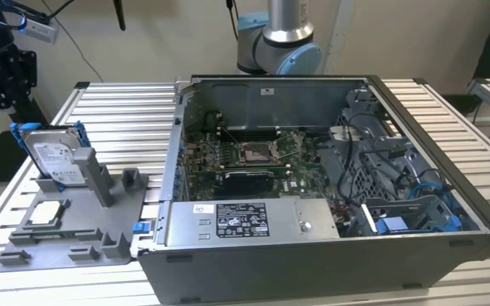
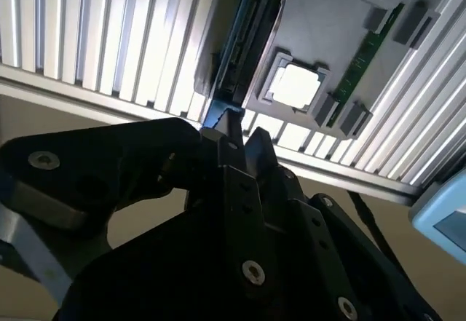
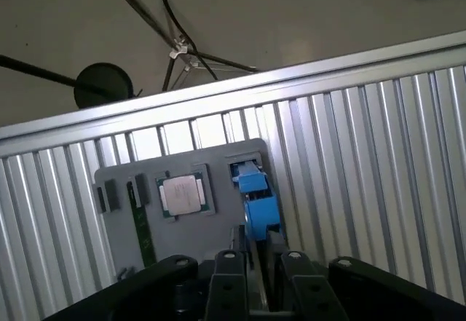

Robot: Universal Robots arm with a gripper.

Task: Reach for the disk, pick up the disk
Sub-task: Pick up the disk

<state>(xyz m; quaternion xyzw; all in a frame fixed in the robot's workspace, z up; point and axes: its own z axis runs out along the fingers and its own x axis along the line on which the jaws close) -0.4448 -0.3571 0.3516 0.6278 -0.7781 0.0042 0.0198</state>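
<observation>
Gripper (image 3: 255, 247) hangs over the table (image 1: 134, 121) edge, touching nothing; parted, not clenched. Disk (image 1: 53, 156) stands upright in the holder (image 1: 74, 233), close to the gripper, bare slats around. Chip (image 1: 45, 211) lies near it; case (image 1: 313, 268) stands toward the exterior view's right.

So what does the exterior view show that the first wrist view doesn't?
The exterior view adds the open computer case with its circuit board, and the arm's base. The first wrist view adds the floor past the table, with a round black stand and cables, seen over the gripper. Both share the disk standing upright in the grey holder, the chip and the slatted table.
</observation>
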